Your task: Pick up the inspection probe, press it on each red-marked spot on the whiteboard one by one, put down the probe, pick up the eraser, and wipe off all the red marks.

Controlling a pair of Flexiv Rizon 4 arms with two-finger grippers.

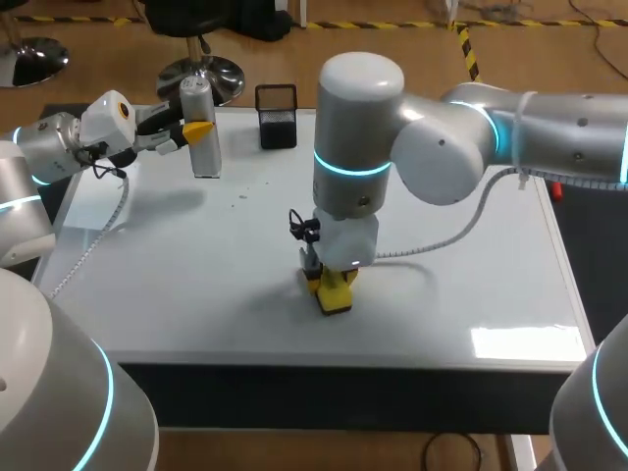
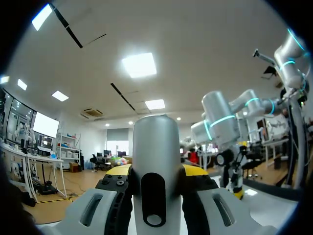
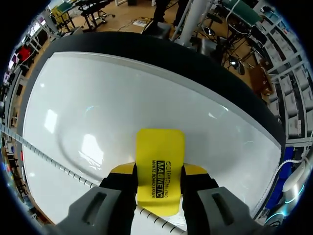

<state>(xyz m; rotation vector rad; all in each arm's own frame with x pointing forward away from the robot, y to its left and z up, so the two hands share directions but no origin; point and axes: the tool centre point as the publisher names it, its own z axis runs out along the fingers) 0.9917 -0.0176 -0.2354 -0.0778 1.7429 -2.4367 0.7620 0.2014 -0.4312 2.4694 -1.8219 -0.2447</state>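
What stays out of sight
From above, the right arm (image 1: 363,128) covers the upper part of the eraser (image 1: 335,293), leaving its yellow lower part showing. In the left wrist view the probe (image 2: 155,147) is cut off at its lower end. Faint specks (image 1: 243,198) on the whiteboard (image 1: 471,255) are too small to tell their colour.

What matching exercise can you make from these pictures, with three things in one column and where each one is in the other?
Things:
1. silver cylindrical inspection probe
2. yellow rectangular whiteboard eraser
3. black mesh box-shaped holder

Places:
A. standing at the far edge, held by no hand
B. gripped in the right hand, near the middle of the white whiteboard
C. gripped upright in the left hand, at the far left

Pairs: 1-C, 2-B, 3-A
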